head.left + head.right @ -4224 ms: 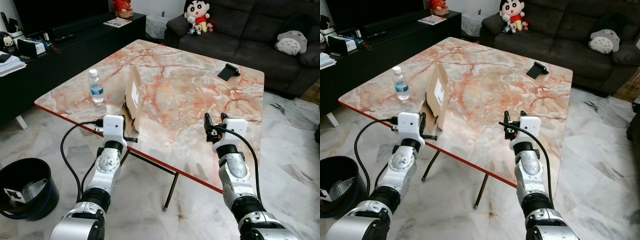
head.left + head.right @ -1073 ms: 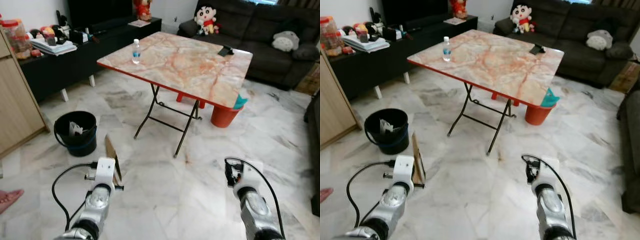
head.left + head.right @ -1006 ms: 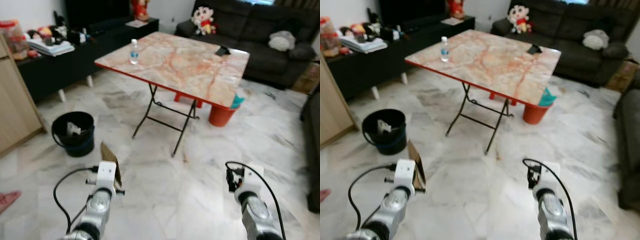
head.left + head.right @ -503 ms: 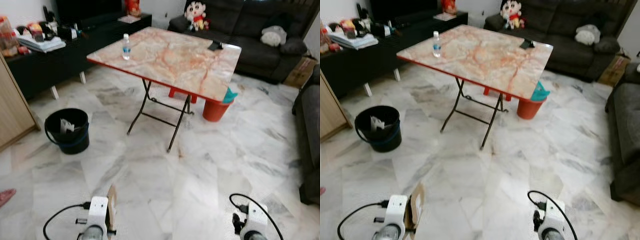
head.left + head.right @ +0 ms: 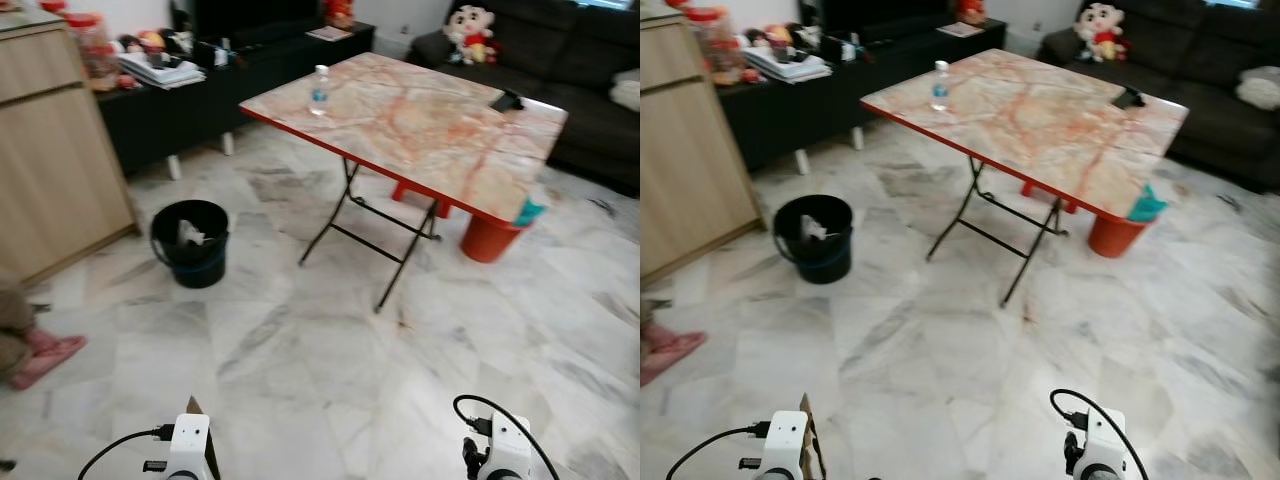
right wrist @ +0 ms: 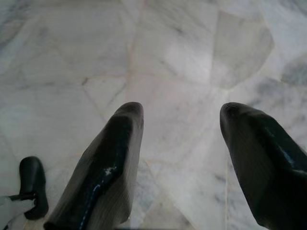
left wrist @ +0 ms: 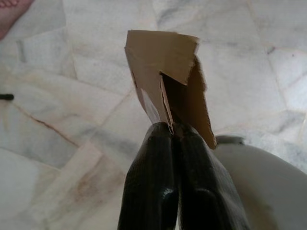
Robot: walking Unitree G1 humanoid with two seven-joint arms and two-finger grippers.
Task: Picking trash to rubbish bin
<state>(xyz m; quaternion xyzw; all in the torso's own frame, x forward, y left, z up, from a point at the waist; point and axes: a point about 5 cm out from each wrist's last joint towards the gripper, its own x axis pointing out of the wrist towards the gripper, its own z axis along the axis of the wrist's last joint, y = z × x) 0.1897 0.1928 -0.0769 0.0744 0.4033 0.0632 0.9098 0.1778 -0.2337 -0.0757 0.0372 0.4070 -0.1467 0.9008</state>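
Note:
A flattened brown cardboard piece [image 7: 168, 86] is pinched between the two black fingers of my left gripper [image 7: 172, 132], which is shut on it low over the marble floor. In the eye views only its top corner [image 5: 194, 408] pokes up beside the left wrist at the bottom edge. The black rubbish bin [image 5: 191, 243] stands on the floor ahead and to the left, some white trash inside it. My right gripper [image 6: 180, 120] hangs open above bare floor, its wrist [image 5: 505, 452] at the bottom right.
A folding table [image 5: 450, 150] with a marble-pattern top holds a water bottle [image 5: 319, 90] and a dark object. An orange bucket [image 5: 489, 236] stands to the right of its legs. A wooden cabinet [image 5: 55, 160] is at left, a person's foot [image 5: 45, 357] on the floor, a dark sofa at the back.
The camera has swung, so the bin and table sit further right in the picture and the cabinet and a person's foot have come into view. Both arms stay low with the cardboard still held.

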